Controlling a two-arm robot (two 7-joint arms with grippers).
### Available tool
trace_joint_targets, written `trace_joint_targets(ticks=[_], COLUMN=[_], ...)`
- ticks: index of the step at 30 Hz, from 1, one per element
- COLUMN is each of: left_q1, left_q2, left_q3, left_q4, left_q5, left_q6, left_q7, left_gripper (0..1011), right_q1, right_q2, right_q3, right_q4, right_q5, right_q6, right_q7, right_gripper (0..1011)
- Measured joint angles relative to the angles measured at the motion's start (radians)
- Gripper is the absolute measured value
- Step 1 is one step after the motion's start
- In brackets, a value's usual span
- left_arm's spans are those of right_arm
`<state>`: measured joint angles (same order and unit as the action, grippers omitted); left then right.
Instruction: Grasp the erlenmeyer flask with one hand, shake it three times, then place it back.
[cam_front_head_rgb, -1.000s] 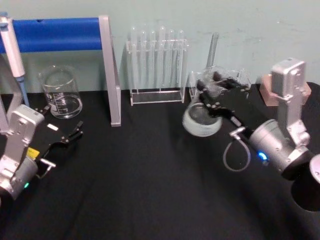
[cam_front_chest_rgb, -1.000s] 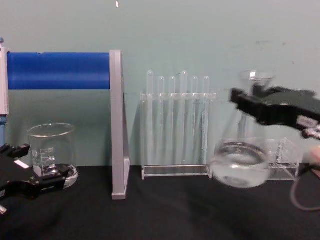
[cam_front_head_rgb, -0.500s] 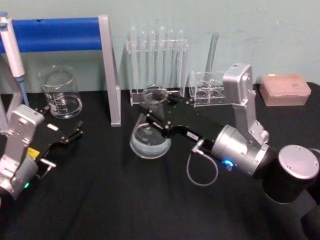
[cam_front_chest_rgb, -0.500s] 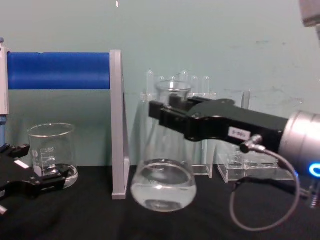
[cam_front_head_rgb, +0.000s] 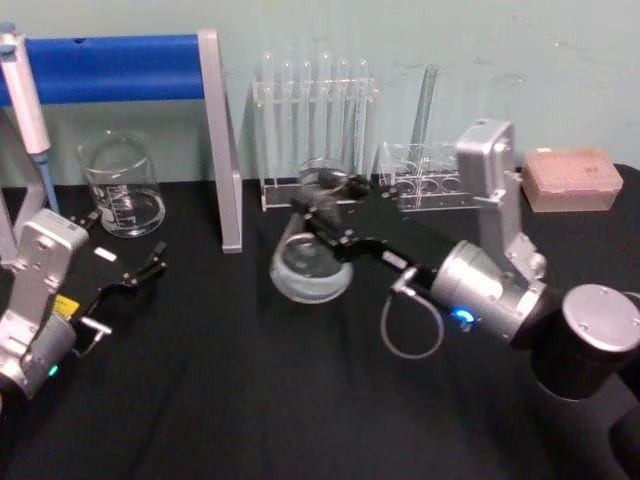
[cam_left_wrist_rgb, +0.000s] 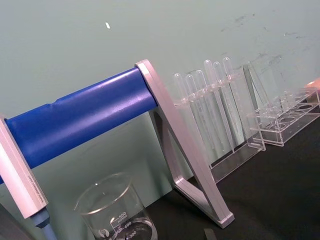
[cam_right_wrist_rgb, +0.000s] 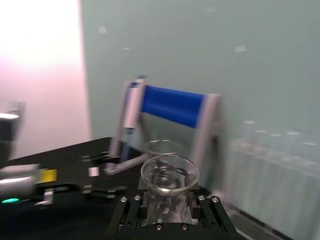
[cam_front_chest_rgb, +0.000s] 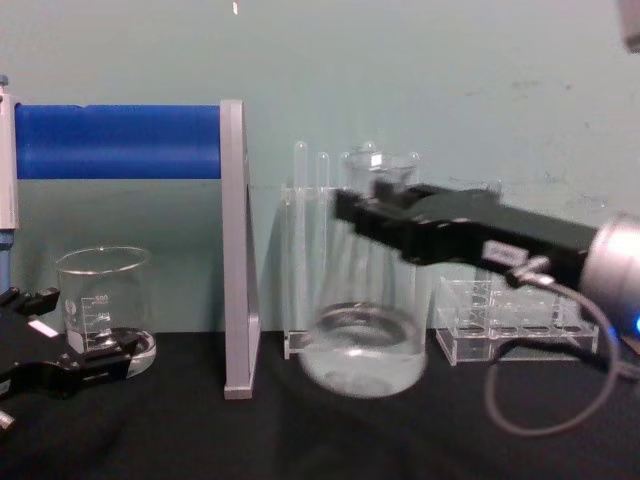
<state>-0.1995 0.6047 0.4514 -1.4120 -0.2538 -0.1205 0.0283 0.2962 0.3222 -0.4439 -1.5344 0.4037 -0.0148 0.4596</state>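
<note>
While your right hand (cam_front_chest_rgb: 375, 215), pinching the neck of the erlenmeyer flask (cam_front_chest_rgb: 365, 345), swings it back rightward from half a second ago, the flask hangs over the table (cam_front_chest_rgb: 300, 440) before the test tube rack (cam_front_head_rgb: 300, 130), so the shaking continues; your left hand (cam_front_head_rgb: 158, 257) rests spread.

A pale green wall (cam_front_chest_rgb: 420, 80) closes the rear of the workspace; its paint carries small scuffs and light specks. The table (cam_front_head_rgb: 250, 400) has a matte black surface that meets the wall. In the right wrist view, bright pink-white glare (cam_right_wrist_rgb: 40, 35) lies beside the wall.
</note>
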Motion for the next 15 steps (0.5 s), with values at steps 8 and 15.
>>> trace_joint_targets(ticks=[8, 15], left_q1=[0.000, 0.000], left_q2=[0.000, 0.000], left_q3=[0.000, 0.000], left_q4=[0.000, 0.000], left_q5=[0.000, 0.000], left_q6=[0.000, 0.000], left_q7=[0.000, 0.000], left_gripper=[1001, 1001], right_q1=[-0.071, -0.135], right_q2=[0.023, 0.027], right_q3=[0.110, 0.198], right_q4=[-0.052, -0.101], right_q5=[-0.027, -0.060], right_q6=[-0.003, 0.008], right_q7=[-0.151, -0.251], right_gripper=[450, 449])
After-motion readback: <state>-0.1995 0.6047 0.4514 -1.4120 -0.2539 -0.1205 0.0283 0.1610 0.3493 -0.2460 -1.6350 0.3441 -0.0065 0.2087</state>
